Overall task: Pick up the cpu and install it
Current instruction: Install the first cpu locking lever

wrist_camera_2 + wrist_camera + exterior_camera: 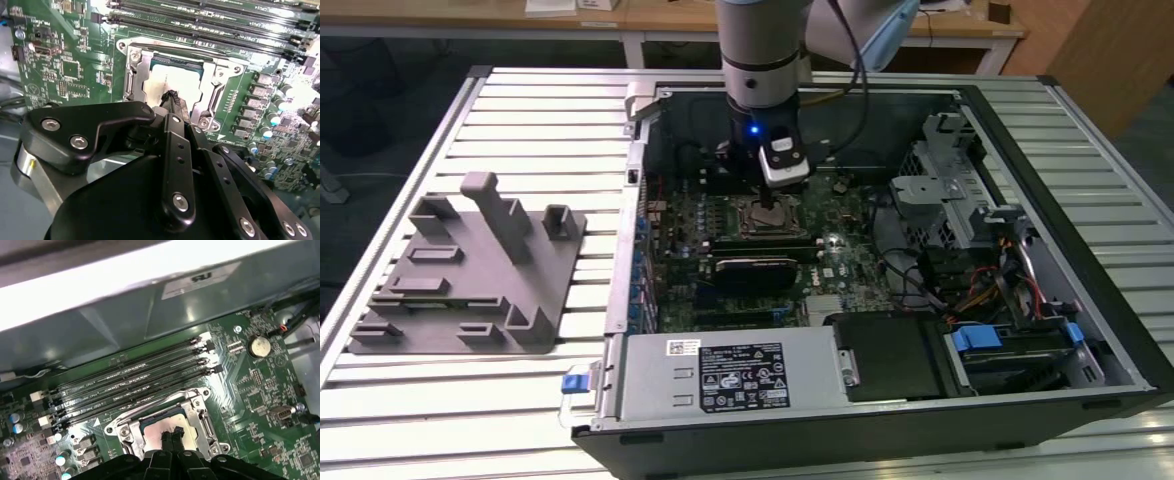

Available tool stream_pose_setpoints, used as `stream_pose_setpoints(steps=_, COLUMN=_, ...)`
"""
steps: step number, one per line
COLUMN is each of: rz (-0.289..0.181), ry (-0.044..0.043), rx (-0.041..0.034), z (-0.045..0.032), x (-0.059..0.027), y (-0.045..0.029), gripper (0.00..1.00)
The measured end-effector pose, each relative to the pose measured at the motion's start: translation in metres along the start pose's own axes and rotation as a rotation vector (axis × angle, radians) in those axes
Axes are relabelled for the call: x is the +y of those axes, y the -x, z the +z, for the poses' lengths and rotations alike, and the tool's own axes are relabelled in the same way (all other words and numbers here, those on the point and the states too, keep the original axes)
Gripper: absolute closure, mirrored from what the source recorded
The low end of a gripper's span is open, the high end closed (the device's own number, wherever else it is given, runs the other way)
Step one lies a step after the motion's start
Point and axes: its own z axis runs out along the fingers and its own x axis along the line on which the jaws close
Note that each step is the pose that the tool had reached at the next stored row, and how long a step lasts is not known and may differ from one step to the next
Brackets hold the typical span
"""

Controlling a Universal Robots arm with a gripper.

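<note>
On the exterior view's left a grey plastic fixture block [467, 275] sits on the slatted metal table [400, 390]. Moving right, inside the open black computer case [1107, 330], the black gripper [771, 205] stands over the steel socket frame [135, 75] with its fingertips together, seemingly on the cpu [172, 84], a small silvery square plate lying in that socket. I'd judge it light, stiff, slick-topped and fragile underneath, best held by its edges
</note>
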Motion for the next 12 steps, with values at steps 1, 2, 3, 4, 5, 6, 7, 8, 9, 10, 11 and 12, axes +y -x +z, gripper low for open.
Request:
stream_pose_setpoints(steps=1, rz=-0.01, ry=0.0007, rx=0.0005, z=0.0, x=0.0, y=0.0, gripper=0.89)
stream_pose_setpoints(steps=2, rz=-0.019, ry=0.001, rx=0.0008, z=0.0, x=0.0, y=0.0001, gripper=0.89)
stream_pose_setpoints(steps=3, rz=-0.027, ry=0.0017, rx=0.0012, z=0.0, x=0.0001, y=0.0002, gripper=0.89)
stream_pose_setpoints(steps=4, rz=-0.033, ry=0.0021, rx=0.0018, z=-0.0004, x=0.0001, y=0.0005, gripper=0.89)
stream_pose_setpoints(steps=5, rz=-0.036, ry=0.0024, rx=0.0023, z=-0.0016, x=0.0003, y=0.001, gripper=0.89)
stream_pose_setpoints(steps=6, rz=-0.038, ry=0.0027, rx=0.0025, z=-0.0031, x=0.0005, y=0.0014, gripper=0.89)
stream_pose_setpoints(steps=7, rz=-0.04, ry=0.0029, rx=0.0027, z=-0.0048, x=0.0007, y=0.0017, gripper=0.89)
stream_pose_setpoints(steps=8, rz=-0.041, ry=0.003, rx=0.0028, z=-0.0066, x=0.0009, y=0.0021, gripper=0.89)
stream_pose_setpoints(steps=9, rz=-0.042, ry=0.0031, rx=0.0029, z=-0.0085, x=0.001, y=0.0024, gripper=0.89)
stream_pose_setpoints(steps=10, rz=-0.043, ry=0.0033, rx=0.0029, z=-0.0106, x=0.0012, y=0.0027, gripper=0.89)
stream_pose_setpoints(steps=11, rz=-0.044, ry=0.0034, rx=0.003, z=-0.0125, x=0.0013, y=0.003, gripper=0.89)
stream_pose_setpoints(steps=12, rz=-0.045, ry=0.0034, rx=0.0031, z=-0.0142, x=0.0015, y=0.0033, gripper=0.89)
